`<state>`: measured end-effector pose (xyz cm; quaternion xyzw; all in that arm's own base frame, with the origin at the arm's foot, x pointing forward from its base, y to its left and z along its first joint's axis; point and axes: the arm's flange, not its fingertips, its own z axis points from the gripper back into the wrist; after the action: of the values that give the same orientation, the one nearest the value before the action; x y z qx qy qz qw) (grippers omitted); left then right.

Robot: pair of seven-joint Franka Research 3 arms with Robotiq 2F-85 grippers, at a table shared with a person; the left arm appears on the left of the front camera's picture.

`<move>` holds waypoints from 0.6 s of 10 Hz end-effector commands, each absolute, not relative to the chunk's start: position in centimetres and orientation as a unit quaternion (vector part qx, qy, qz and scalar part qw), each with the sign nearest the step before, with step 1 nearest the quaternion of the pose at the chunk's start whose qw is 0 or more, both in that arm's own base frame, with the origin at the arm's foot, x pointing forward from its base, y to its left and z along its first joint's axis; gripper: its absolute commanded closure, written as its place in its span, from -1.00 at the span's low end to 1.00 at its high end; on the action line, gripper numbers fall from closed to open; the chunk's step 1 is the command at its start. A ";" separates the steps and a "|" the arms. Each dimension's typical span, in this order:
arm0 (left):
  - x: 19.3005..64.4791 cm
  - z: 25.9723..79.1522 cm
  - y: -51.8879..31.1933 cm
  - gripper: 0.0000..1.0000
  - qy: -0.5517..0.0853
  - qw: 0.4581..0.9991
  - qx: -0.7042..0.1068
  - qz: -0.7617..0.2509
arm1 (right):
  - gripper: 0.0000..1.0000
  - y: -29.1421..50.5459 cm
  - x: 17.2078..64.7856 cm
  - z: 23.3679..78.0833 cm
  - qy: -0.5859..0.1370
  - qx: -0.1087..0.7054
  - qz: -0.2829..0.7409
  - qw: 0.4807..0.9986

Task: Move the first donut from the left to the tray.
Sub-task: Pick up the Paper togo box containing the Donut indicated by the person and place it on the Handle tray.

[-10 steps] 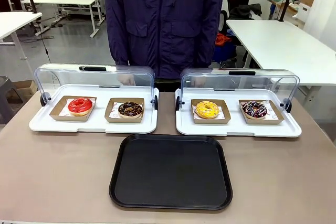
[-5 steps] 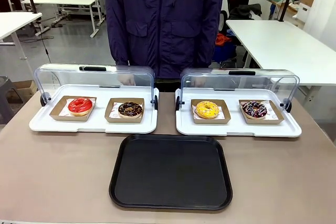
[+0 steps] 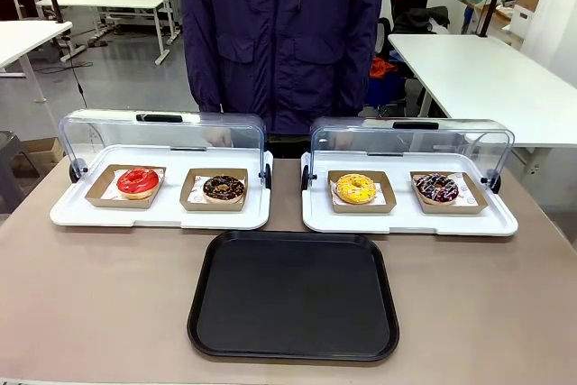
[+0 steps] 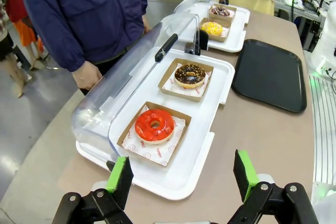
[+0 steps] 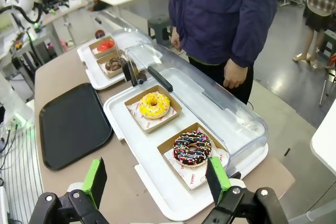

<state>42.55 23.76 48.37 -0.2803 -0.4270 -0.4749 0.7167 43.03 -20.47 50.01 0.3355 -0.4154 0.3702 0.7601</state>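
**Red donut not yet picked up, both grippers open and empty**

Front view: the red-glazed ring donut [image 3: 138,180] lies in its square brown cardboard holder at the left of the frame. The holder sits on a white serving tray [image 3: 160,215] whose clear domed lid [image 3: 162,132] is rolled back. The large black rectangular plastic tray [image 3: 293,295] sits at lower centre with nothing on it. I judge the task to be at its very start: reaching, gripping, lifting and placing are all left to do. A person in a dark blue jacket [image 3: 284,33] stands behind the table, with the hands mostly hidden behind the lids.

Left wrist view: the left gripper [image 4: 182,174] rises from the bottom edge with its fingers spread wide and nothing between them. The red-glazed ring donut [image 4: 155,125] is at the centre, just beyond the gripper. A chocolate-glazed donut [image 4: 189,74] lies above it. The black rectangular plastic tray [image 4: 270,74] is at the right. The print on the white paper is too small to read.

Right wrist view: the right gripper [image 5: 156,179] also has its fingers wide apart and holds nothing. The red-glazed ring donut [image 5: 106,44] is small in the upper left, well apart from this gripper. The black rectangular plastic tray [image 5: 73,124] lies at the left. The bottom edge cuts off the gripper's body.
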 end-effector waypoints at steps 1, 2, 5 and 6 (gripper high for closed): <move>42.4 48.5 23.7 -1.00 -0.424 0.716 -0.279 -0.479 | -1.00 -20.2 42.8 50.2 -0.418 0.337 0.372 0.757; 42.4 48.5 23.7 -1.00 -0.424 0.716 -0.279 -0.479 | -1.00 -20.2 42.8 50.2 -0.418 0.337 0.372 0.757; 42.4 48.5 23.7 -1.00 -0.424 0.716 -0.279 -0.479 | -1.00 -20.2 42.8 50.2 -0.418 0.337 0.372 0.757; 42.4 48.5 23.7 -1.00 -0.424 0.716 -0.279 -0.479 | -1.00 -20.2 42.8 50.2 -0.418 0.337 0.372 0.757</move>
<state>42.55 23.76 48.37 -0.2803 -0.4270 -0.4749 0.7167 43.00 -20.50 50.01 0.3356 -0.4155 0.3700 0.7602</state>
